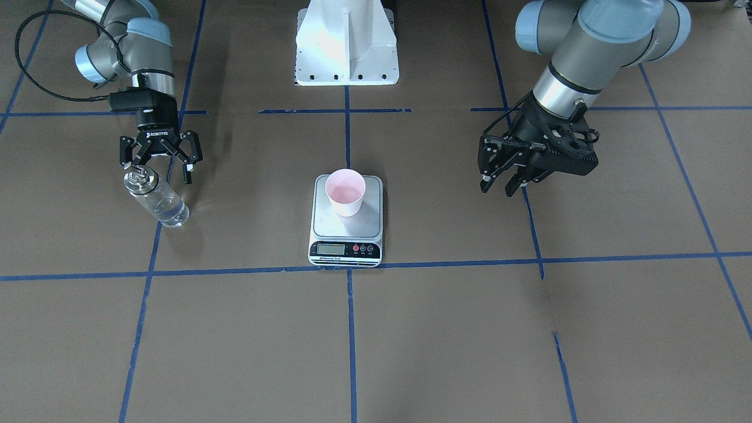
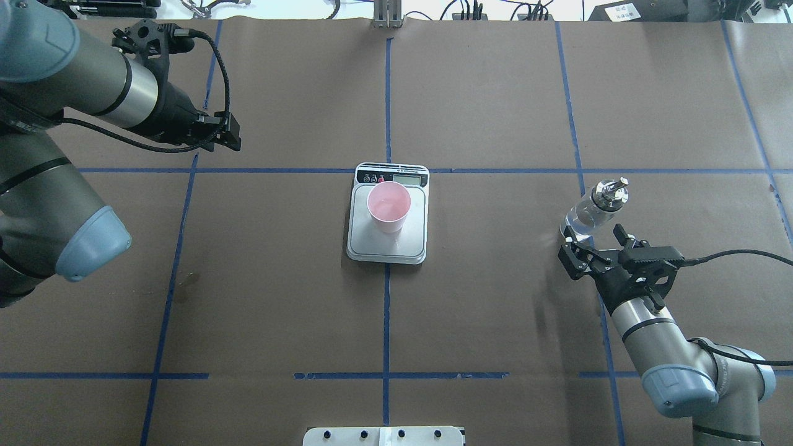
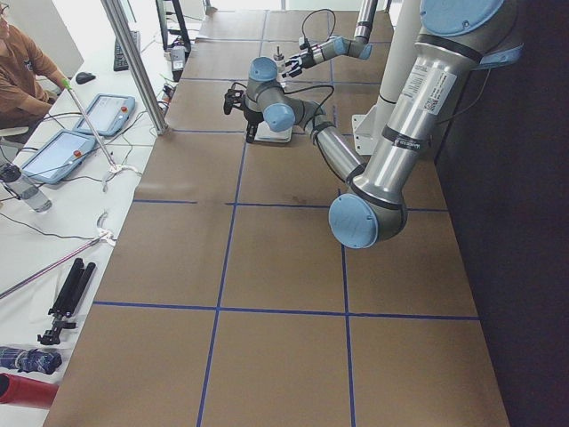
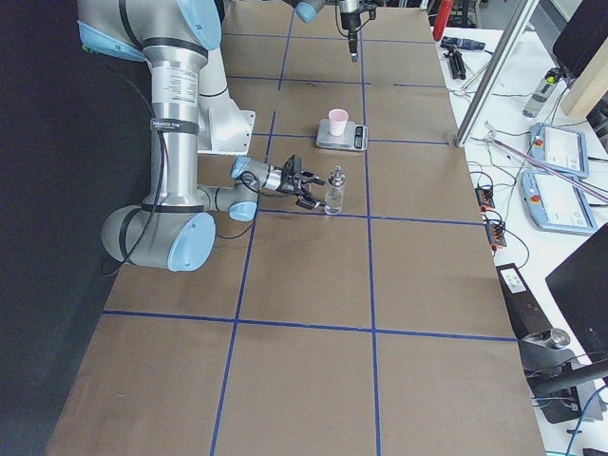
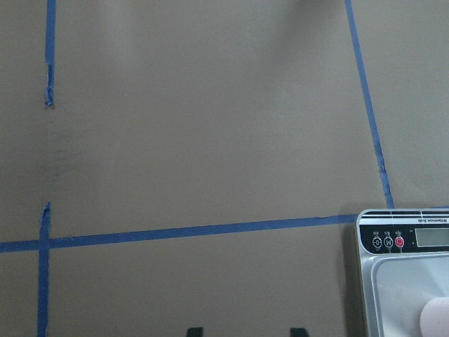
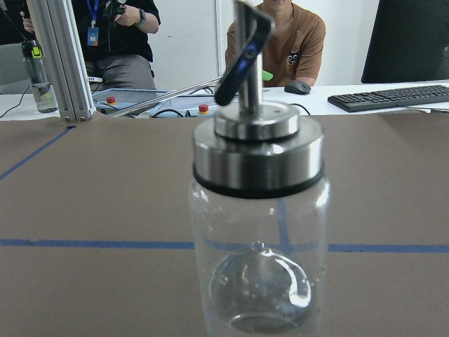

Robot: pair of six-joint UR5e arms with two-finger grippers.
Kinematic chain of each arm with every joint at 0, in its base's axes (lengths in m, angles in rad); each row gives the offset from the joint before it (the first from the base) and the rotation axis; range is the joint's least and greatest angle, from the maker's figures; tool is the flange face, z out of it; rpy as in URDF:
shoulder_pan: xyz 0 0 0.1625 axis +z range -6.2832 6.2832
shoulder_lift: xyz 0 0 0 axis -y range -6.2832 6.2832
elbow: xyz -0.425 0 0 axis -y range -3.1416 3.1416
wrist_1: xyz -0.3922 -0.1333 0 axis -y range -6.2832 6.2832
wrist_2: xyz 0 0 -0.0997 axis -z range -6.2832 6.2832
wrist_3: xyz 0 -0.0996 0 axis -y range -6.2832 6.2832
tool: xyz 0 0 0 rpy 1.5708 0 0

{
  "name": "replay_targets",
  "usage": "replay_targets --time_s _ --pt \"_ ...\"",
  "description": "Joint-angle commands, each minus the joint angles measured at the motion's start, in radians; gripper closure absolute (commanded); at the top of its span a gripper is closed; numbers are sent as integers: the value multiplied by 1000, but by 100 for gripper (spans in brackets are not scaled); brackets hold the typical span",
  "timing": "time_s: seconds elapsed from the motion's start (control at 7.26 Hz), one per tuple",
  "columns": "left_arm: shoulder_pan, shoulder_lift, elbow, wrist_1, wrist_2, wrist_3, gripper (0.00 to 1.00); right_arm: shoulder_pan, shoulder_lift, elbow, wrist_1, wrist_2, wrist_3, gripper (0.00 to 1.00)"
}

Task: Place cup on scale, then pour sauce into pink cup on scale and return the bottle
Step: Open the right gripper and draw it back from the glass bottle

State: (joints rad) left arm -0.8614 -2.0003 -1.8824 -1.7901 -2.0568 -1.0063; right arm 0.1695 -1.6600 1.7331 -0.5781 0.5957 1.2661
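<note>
The pink cup (image 1: 345,191) stands upright on the steel platform of the scale (image 1: 329,226) at the table's middle, also in the overhead view (image 2: 388,204). The clear glass bottle (image 1: 155,200) with its silver spout cap stands on the table on my right side, with clear sauce (image 6: 256,309) low in it. My right gripper (image 1: 158,169) is open, just behind the bottle and level with its cap, not holding it. My left gripper (image 1: 499,187) is open and empty, raised over the table on my left, away from the scale.
Brown paper with blue tape lines covers the table. The white robot base plate (image 1: 346,59) sits behind the scale. The left wrist view shows the scale's corner (image 5: 393,281) and the cup's rim (image 5: 435,319). Operators and a keyboard (image 6: 393,97) are beyond the far edge.
</note>
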Motion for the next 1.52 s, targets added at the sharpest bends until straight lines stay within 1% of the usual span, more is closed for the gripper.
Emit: replay_targets --time_s 0.0,0.14,0.28,0.41,0.69,0.83,0.96,1.1,1.24,1.38 --pt "-1 3 -3 2 0 0 48 -28 -58 48 1 16 -1 0" --pt "-1 6 -4 0 0 -2 47 -27 -126 86 3 63 -1 0" --pt "-1 6 -4 2 0 -3 47 -25 -203 152 3 128 -1 0" --pt "1 6 -4 0 0 -5 47 -24 -243 181 3 177 -2 0" --pt "1 8 -4 2 0 -5 47 -16 -271 184 3 278 -13 0" --pt "1 8 -1 0 0 -5 46 37 -282 192 3 383 -19 0" --pt "1 9 6 0 0 -2 46 138 -284 184 3 550 -28 0" --pt "2 15 6 0 0 6 47 233 -282 181 1 669 -107 0" --pt "2 20 9 0 -2 12 48 333 -277 156 0 772 -228 0" --pt "-5 21 11 2 0 76 48 496 -259 116 -6 956 -357 0"
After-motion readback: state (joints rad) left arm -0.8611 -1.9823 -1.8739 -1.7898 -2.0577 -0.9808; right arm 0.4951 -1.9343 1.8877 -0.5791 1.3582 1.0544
